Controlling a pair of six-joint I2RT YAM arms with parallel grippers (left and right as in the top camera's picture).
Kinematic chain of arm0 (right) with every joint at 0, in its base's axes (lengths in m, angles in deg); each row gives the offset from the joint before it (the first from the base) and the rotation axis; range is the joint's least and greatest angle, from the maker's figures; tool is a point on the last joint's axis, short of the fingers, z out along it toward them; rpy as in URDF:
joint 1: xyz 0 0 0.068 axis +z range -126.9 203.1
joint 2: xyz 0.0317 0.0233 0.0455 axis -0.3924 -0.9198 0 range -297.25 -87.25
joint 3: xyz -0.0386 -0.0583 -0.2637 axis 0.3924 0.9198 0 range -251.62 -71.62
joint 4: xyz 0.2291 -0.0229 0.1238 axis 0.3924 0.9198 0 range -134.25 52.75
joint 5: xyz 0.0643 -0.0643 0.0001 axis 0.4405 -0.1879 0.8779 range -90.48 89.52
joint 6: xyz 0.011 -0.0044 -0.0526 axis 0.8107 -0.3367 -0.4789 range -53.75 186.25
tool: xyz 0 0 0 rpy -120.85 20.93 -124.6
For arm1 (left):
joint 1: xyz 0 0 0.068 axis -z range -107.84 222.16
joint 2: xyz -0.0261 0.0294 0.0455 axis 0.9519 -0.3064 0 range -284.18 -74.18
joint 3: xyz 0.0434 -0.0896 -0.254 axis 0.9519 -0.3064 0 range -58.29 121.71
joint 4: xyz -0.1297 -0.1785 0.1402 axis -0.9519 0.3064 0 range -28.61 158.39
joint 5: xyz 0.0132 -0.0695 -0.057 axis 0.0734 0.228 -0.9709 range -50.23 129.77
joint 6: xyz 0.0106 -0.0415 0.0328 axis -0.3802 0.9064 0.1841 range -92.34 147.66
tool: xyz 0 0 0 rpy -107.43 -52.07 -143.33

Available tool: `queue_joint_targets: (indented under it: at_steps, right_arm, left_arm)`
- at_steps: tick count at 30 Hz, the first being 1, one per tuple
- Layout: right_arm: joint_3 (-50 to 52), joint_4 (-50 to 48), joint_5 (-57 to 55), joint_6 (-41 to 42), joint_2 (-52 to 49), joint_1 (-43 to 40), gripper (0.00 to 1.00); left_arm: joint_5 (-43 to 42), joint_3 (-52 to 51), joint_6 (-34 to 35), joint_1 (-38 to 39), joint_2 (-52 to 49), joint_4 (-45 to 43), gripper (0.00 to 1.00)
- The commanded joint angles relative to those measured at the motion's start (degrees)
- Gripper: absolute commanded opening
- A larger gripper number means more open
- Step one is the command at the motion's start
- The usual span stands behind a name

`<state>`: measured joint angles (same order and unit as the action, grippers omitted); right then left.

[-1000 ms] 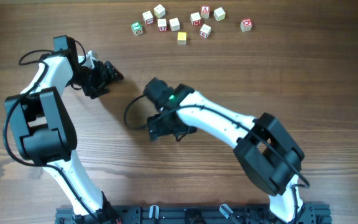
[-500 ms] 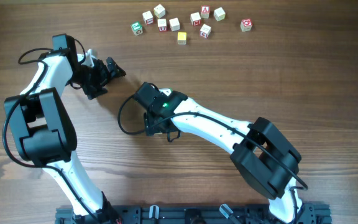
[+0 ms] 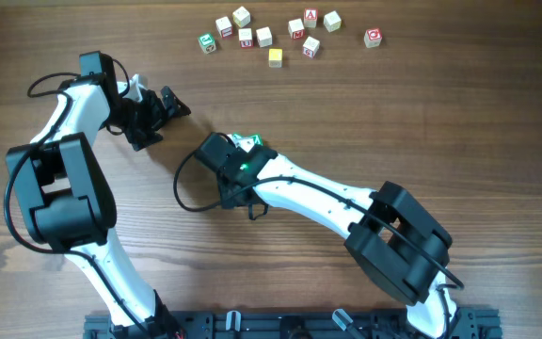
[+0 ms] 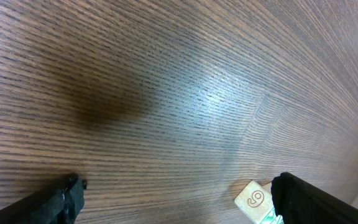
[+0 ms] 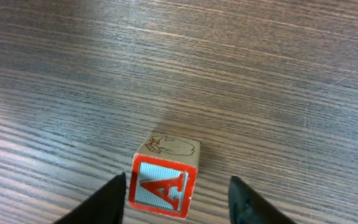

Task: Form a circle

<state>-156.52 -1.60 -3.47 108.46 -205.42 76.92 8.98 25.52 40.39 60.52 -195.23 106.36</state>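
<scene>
Looks like a robotics lab bench to me: a left arm [image 3: 64, 179] and a right arm [image 3: 346, 202], white and black, rise from a black rail [image 3: 280, 326] edging a bare wood-grain counter [image 3: 459, 104] scattered with letter cubes [image 3: 264, 36].

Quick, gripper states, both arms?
Left gripper: open, empty.
Right gripper: open, jaws either side of the red A cube, not gripping it.

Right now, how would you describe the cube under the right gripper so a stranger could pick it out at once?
On the wooden table, skip the scattered cubes along the far edge and find the right gripper mid-table. Between its open fingers sits a wooden cube with a red-framed red A and a brown line drawing on top; the neighbouring cube is printed green.
</scene>
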Motion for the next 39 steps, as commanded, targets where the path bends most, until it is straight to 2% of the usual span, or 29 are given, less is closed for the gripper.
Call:
queue_joint_targets:
  at_steps: [1,14,22,28,30,39]
  right_arm:
    - [0.1,-0.2,-2.0,1.8,-2.2,0.3,0.47]
    - [0.1,-0.5,-2.0,3.4,-3.2,0.3,0.39]
    - [-2.4,-0.5,-3.6,3.4,-3.1,0.3,0.27]
    - [-5.9,-0.6,-6.4,3.8,-3.1,-0.2,0.26]
    - [-7.1,-0.7,-7.8,5.1,-3.1,-0.6,0.23]
    - [-7.1,-1.8,-8.4,5.7,-4.4,-3.2,0.22]
  left_arm:
    - [3.7,-1.4,-0.3,-0.1,-1.7,0.3,1.0]
    - [3.7,-1.4,-0.3,-0.1,-1.7,0.3,1.0]
    - [3.7,-1.4,-0.3,-0.1,-1.7,0.3,1.0]
    - [3.7,-1.4,-0.3,-0.1,-1.7,0.3,1.0]
    - [3.7,-1.4,-0.3,-0.1,-1.7,0.3,1.0]
    - [3.7,-1.4,-0.3,-0.1,-1.7,0.3,1.0]
